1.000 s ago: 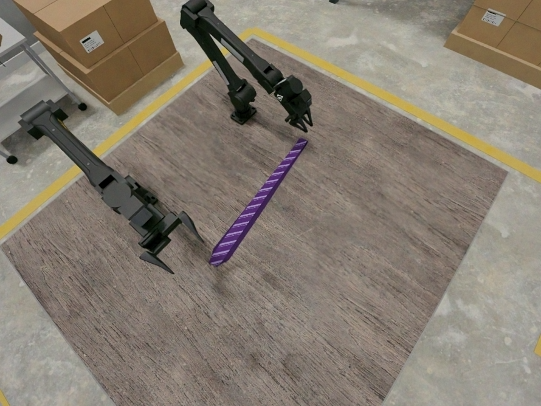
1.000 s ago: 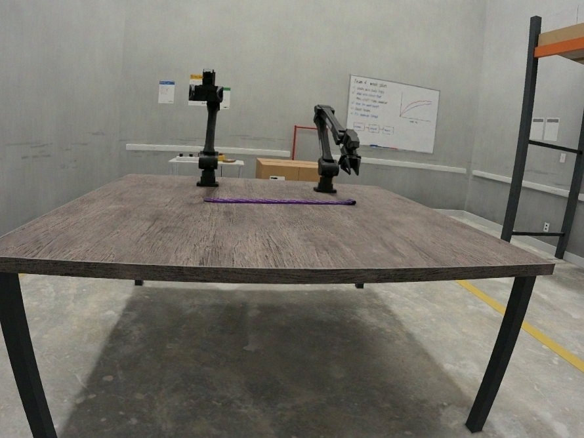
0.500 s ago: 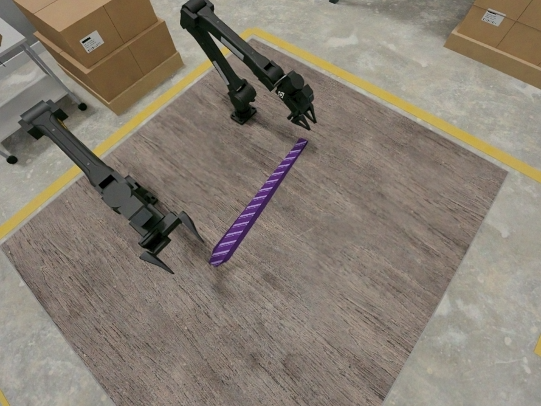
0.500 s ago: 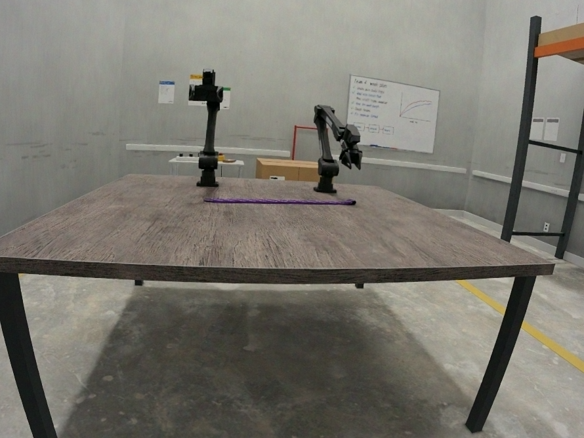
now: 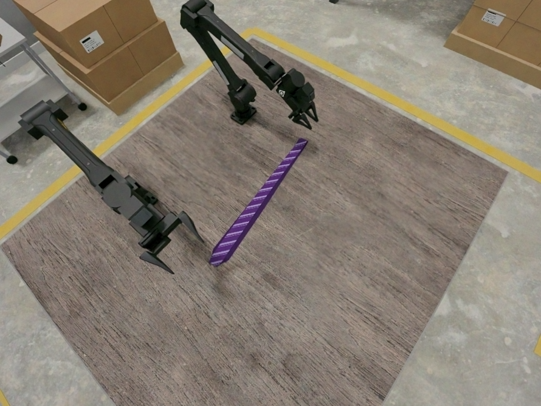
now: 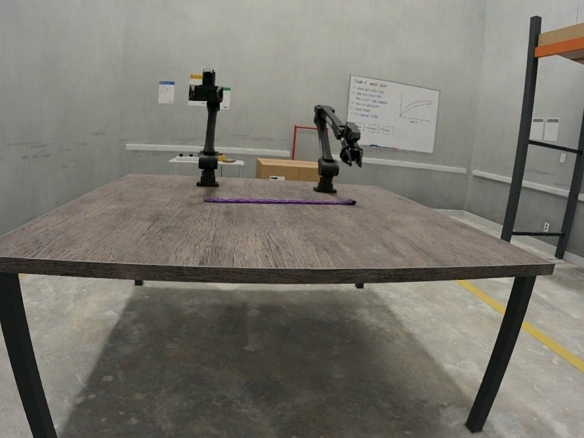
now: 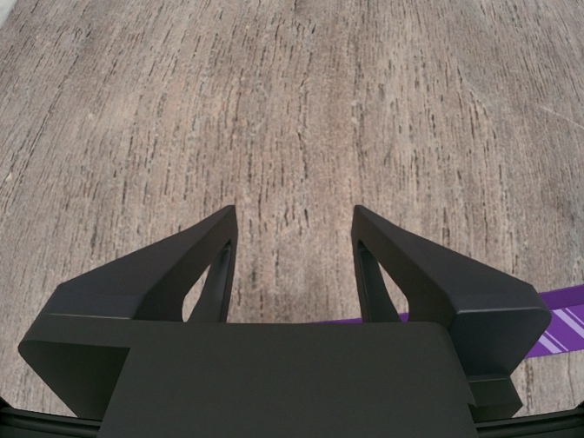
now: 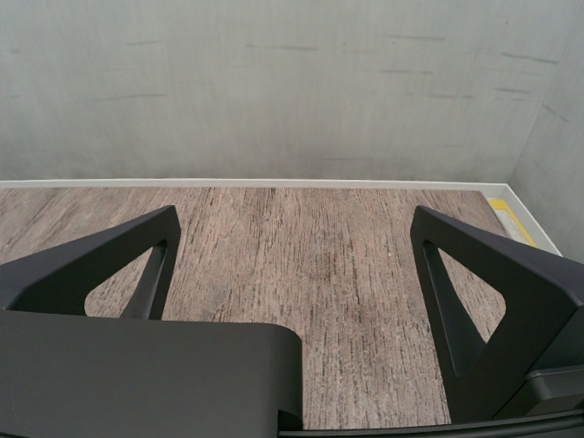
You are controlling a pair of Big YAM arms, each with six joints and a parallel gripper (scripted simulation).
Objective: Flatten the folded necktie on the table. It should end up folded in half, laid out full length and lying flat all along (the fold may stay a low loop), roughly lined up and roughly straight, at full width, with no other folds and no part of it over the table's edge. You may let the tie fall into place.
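"Where's the left gripper?"

"Above the table, angled down just past one end of the necktie, fingers parted, holding nothing."

"And the right gripper?"

"Raised high near the tie's other end, spread wide, nothing in it."

"The tie itself?"

"Stretched long and fairly straight across the wood-grain table. Beyond it, a whiteboard hangs on the grey wall."

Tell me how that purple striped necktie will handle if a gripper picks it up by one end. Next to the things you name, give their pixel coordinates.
The necktie (image 5: 259, 196) (image 6: 278, 201) (image 7: 560, 325) will likely be floppy: it is thin folded cloth, so the rest should sag. It is probably light, being a slim strip. Its two layers look slightly offset along one side, so gripping just one might open the fold.
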